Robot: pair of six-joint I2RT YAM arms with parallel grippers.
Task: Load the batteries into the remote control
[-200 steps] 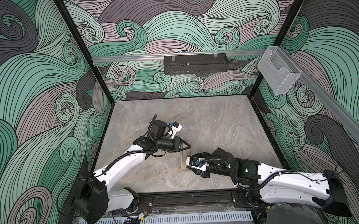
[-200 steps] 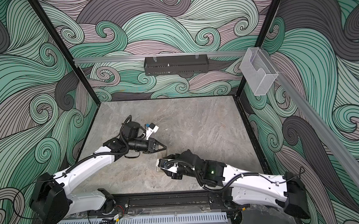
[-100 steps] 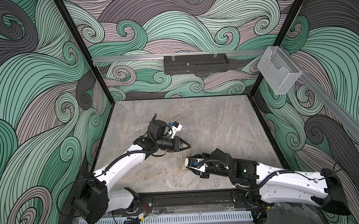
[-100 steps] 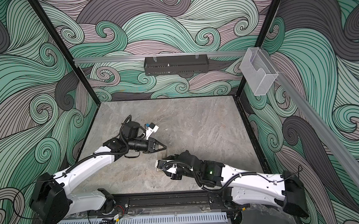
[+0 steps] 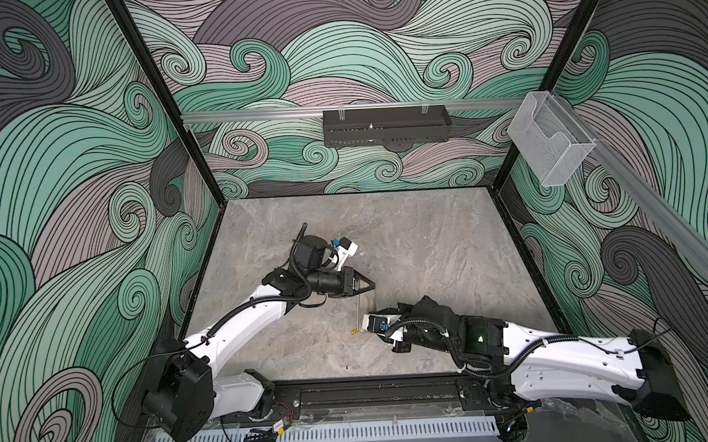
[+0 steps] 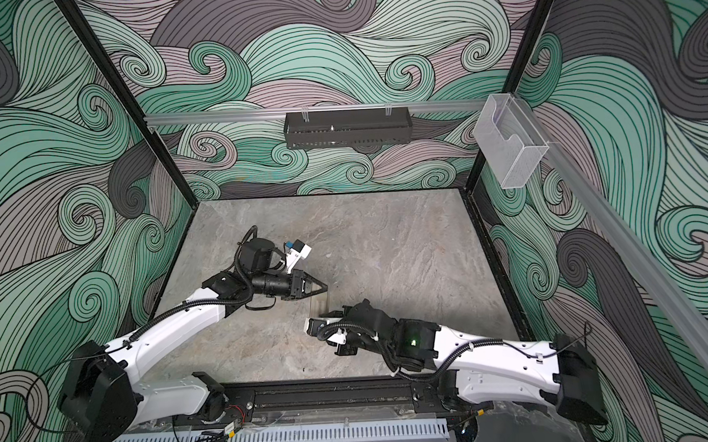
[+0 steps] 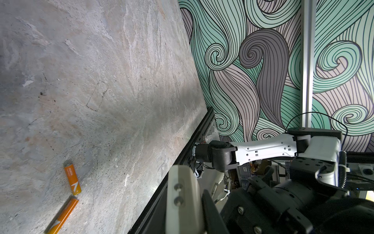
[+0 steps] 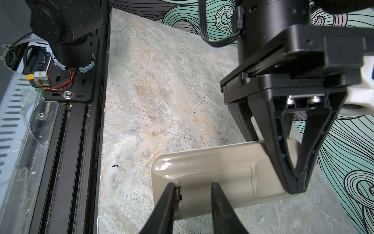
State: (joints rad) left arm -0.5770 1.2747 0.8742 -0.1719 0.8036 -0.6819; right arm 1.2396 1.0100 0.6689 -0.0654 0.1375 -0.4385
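The remote control point(image 8: 212, 162) is held on its long edge above the table, its plain pale back and battery cover point(image 8: 226, 182) facing the right wrist camera. My left gripper point(image 8: 295, 187) is shut on the remote's far end. My right gripper point(image 8: 193, 184) is partly open against the cover end. One fingertip point(image 8: 172, 188) sits at the cover's seam, the other rests on the cover. In a top view the remote point(image 5: 363, 309) is a thin strip running from my left gripper point(image 5: 371, 288) towards the right wrist. Two orange batteries point(image 7: 72, 179) point(image 7: 62, 214) lie on the table below it.
The grey stone-look table point(image 5: 428, 247) is walled in by swirl-patterned panels. A black rail point(image 8: 81, 141) runs along the front edge by the arm bases. A black tray point(image 5: 385, 125) and a clear box point(image 5: 550, 145) hang high on the walls.
My right gripper has crept further onto the remote's near end and its jaws have narrowed. The left arm and the remote have stayed in place.
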